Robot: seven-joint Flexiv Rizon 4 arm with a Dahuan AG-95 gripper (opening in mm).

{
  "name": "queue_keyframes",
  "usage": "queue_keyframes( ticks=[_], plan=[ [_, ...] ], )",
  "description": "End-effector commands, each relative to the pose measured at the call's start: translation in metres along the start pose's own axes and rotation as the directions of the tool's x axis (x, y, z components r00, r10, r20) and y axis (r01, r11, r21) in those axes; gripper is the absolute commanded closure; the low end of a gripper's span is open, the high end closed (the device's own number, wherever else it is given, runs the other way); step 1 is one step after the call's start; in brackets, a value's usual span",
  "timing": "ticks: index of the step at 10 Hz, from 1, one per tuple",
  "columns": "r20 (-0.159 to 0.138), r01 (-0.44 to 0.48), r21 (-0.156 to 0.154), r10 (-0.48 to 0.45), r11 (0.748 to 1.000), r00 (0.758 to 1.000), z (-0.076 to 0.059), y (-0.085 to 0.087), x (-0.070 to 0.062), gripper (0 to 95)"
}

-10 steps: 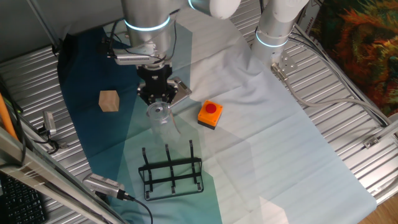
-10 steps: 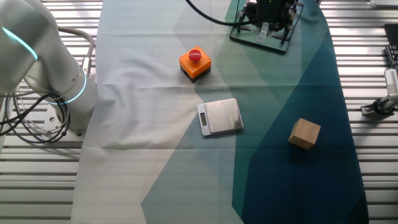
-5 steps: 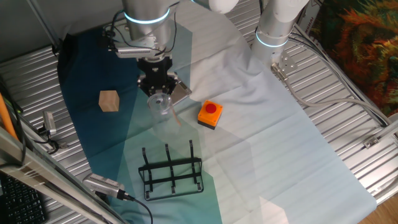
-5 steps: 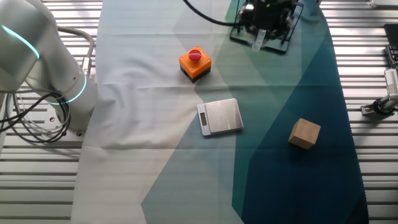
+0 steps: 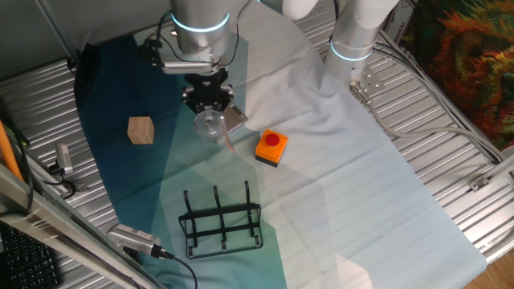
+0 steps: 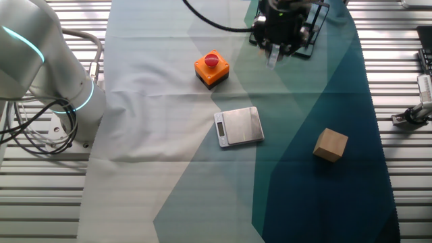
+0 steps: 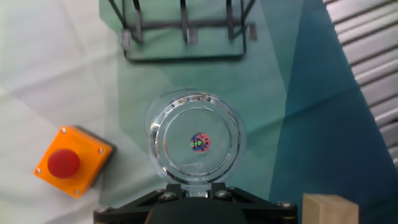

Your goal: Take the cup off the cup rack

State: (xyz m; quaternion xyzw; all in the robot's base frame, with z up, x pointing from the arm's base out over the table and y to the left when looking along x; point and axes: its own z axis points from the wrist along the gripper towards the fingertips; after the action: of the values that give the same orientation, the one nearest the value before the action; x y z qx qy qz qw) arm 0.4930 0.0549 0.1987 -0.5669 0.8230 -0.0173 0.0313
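The clear glass cup (image 5: 209, 123) hangs in the air in my gripper (image 5: 206, 103), which is shut on it. In the hand view I look at the cup's round base (image 7: 196, 143), with the gripper (image 7: 198, 185) clamped on it at the bottom edge. The black wire cup rack (image 5: 221, 221) stands bare on the cloth, well in front of the cup. It lies beyond the cup in the hand view (image 7: 183, 38). In the other fixed view the gripper (image 6: 275, 46) holds the cup (image 6: 273, 59) just off the rack (image 6: 316, 30).
An orange button box (image 5: 271, 147) sits right of the cup, a tan wooden cube (image 5: 140, 130) to its left, and a flat grey digital scale (image 6: 239, 126) under and behind the hand. A second arm's base (image 5: 353, 40) stands at the back right.
The gripper has carried the cup farther from the rack, toward the grey scale. The rack has not moved.
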Motion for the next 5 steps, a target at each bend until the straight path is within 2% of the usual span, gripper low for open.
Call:
queue_keyframes(
  ticks=[1,5],
  plan=[
    [-0.026,-0.002,0.003,0.003,1.0,1.0,0.012,-0.006,0.007,95.0],
    [-0.117,-0.027,0.038,0.031,0.999,0.993,0.026,-0.007,0.015,95.0]
  ],
)
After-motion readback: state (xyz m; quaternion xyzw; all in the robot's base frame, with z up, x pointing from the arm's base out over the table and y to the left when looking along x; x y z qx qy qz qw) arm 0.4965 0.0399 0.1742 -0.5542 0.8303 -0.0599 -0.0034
